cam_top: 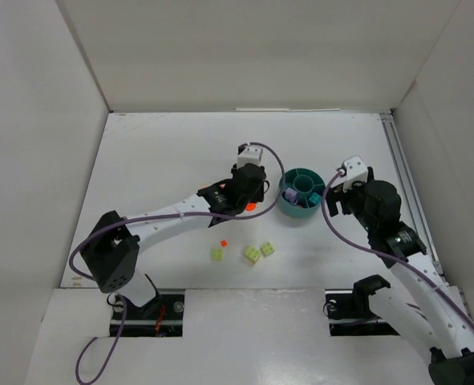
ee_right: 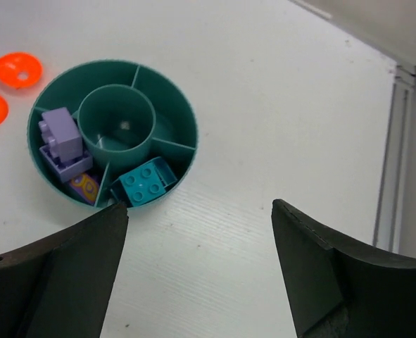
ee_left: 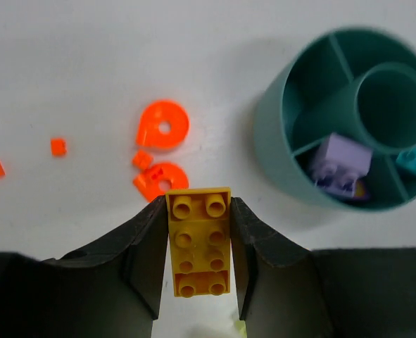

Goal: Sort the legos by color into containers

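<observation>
My left gripper (ee_left: 198,201) is shut on a yellow-orange two-by-four brick (ee_left: 199,243), studs facing the camera, held well above the table. Beyond it lie two round orange pieces (ee_left: 162,125) and small orange bits (ee_left: 58,146). The round teal dish (ee_left: 278,134) stands to the right, holding purple bricks (ee_right: 61,137) and a blue-teal brick (ee_right: 146,182) in separate compartments. My right gripper (ee_right: 199,211) hangs open over bare table right of the dish (cam_top: 301,210), nothing between its fingers. Three yellow-green bricks (cam_top: 252,254) and a tiny red-orange bit (cam_top: 223,241) lie nearer the bases.
White walls box in the table on three sides. A metal rail (cam_top: 401,176) runs along the right edge, close to the right arm. The left arm's purple cable (cam_top: 278,164) loops above the dish.
</observation>
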`<action>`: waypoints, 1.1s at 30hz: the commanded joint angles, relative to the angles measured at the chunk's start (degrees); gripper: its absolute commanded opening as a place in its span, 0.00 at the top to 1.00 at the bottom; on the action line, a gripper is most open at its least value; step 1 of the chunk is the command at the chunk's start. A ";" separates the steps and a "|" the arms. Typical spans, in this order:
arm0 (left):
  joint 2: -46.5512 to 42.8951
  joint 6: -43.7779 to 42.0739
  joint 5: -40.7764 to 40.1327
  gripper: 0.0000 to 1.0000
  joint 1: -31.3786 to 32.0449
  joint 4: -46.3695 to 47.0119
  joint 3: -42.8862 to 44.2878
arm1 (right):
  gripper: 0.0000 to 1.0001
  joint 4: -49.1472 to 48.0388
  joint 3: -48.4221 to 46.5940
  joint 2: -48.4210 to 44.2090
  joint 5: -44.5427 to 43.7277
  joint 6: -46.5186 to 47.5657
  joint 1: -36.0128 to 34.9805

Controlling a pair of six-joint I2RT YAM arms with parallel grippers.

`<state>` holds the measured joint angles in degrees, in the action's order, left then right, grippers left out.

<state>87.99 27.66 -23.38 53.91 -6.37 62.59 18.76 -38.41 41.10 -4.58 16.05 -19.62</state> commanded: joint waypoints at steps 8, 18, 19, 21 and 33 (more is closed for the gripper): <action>5.34 -12.71 4.47 0.77 -6.36 42.12 3.59 | 0.00 -5.84 0.53 -8.32 -8.69 -2.08 1.16; 16.43 -15.27 22.13 0.75 -7.50 54.97 9.21 | 0.00 -6.37 0.54 -7.80 -12.65 -2.69 1.69; 17.30 -15.27 23.71 0.75 -7.50 55.93 9.22 | 0.00 -6.37 0.53 -7.79 -13.26 -2.69 1.69; 19.05 -15.27 26.97 0.75 -7.50 55.94 9.22 | 0.00 -6.37 0.53 -7.27 -13.26 -2.17 1.69; 24.87 -11.49 30.14 0.74 -7.50 57.35 9.92 | 0.00 -4.53 0.01 -6.74 -14.32 -1.55 1.69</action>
<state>113.27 15.18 4.80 46.63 47.05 70.15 15.51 -37.43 34.63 -17.58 14.22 -18.33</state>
